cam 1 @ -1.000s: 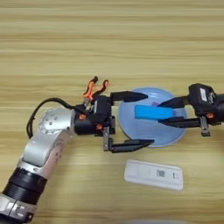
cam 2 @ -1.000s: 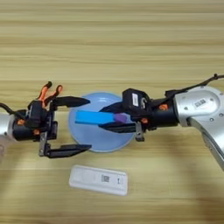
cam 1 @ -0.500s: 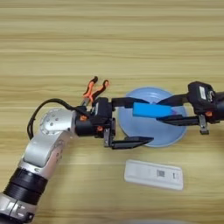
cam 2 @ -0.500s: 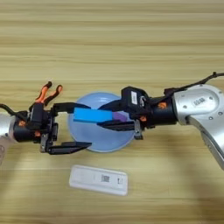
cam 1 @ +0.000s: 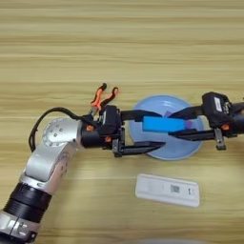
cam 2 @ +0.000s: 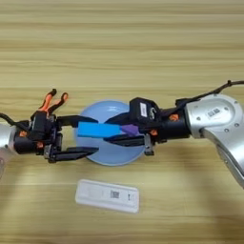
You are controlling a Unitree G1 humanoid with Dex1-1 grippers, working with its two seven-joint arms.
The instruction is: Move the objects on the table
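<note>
Here, blue block (cam 1: 163, 124) between right tool's (cam 2: 116, 134) fingers, left tool (cam 1: 151, 130) half open and closing.

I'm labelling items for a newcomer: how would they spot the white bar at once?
On the light wooden table, find the round pale-blue plate between the two grippers. Just nearer the robot lies the long flat white rectangular bar, apart from the plate. Unlike the bright-blue block over the plate, it is white with a small dark code mark.

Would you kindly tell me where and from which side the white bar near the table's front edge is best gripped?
Grip the white bar at its middle, across the short width, coming from above: it lies flat and free on the table, long sides unobstructed.
</note>
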